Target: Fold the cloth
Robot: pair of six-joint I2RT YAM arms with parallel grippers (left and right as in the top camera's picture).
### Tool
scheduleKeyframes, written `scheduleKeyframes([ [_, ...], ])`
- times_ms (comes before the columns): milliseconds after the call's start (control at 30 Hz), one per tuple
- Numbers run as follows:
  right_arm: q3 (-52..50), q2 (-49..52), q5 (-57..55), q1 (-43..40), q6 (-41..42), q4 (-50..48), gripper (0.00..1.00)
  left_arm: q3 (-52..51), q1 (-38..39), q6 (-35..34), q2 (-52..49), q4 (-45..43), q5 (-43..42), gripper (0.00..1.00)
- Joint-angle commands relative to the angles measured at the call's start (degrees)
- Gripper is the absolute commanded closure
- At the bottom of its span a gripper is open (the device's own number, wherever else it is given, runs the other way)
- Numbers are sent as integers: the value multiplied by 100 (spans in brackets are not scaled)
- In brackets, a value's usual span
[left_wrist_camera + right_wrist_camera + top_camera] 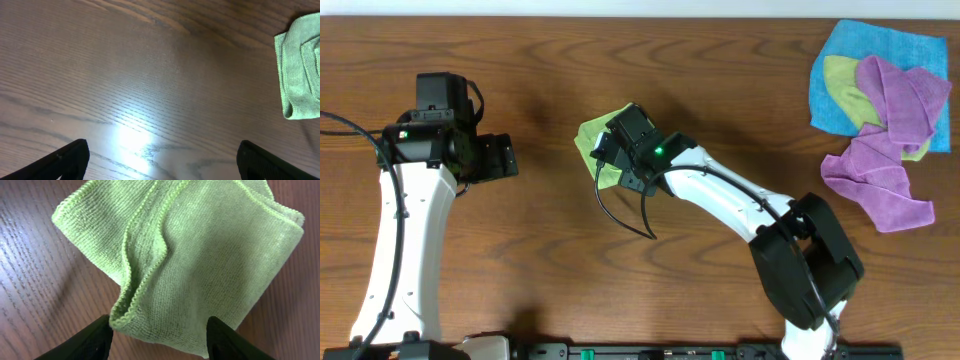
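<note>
cloth [588, 140] lies folded and rumpled mid-table, directly under right gripper [159, 332]; its jaws are partly open, straddling the cloth's near edge. left gripper [160, 157] wide open, over the wood table [125, 75], cloth well off to its side

Table [720, 60]: brown wood.
Blue cloth [860, 50]: far right, lay undermost.
Purple cloths [895, 95]: crumpled over its near edge.
Yellow-green cloth [842, 85]: lay on the blue.
</note>
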State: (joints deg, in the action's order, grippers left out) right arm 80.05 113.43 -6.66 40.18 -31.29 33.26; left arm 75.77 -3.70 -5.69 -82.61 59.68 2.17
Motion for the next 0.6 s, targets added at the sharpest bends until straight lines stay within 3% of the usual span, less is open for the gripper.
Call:
scheduleKeyframes([
  [0,-24,157,192,24,-74,-9,39,-66,-26,101,-11,-28,105,5],
  [133,-26,286,236,24,-94,-24,41,-168,-26,98,-11,-85,103,5],
  [300,-26,317,234,24,-118,-271,75,-181,-26,98,-11,-160,101,5],
  [400,-26,317,238,24,-118,-306,83,-181,-26,98,-11,-164,101,5],
  [467,-26,317,238,24,-118,-306,95,-181,-26,98,-11,-164,101,5],
  [567,-26,317,236,24,-114,-321,98,-181,-26,98,-11,-164,101,5],
])
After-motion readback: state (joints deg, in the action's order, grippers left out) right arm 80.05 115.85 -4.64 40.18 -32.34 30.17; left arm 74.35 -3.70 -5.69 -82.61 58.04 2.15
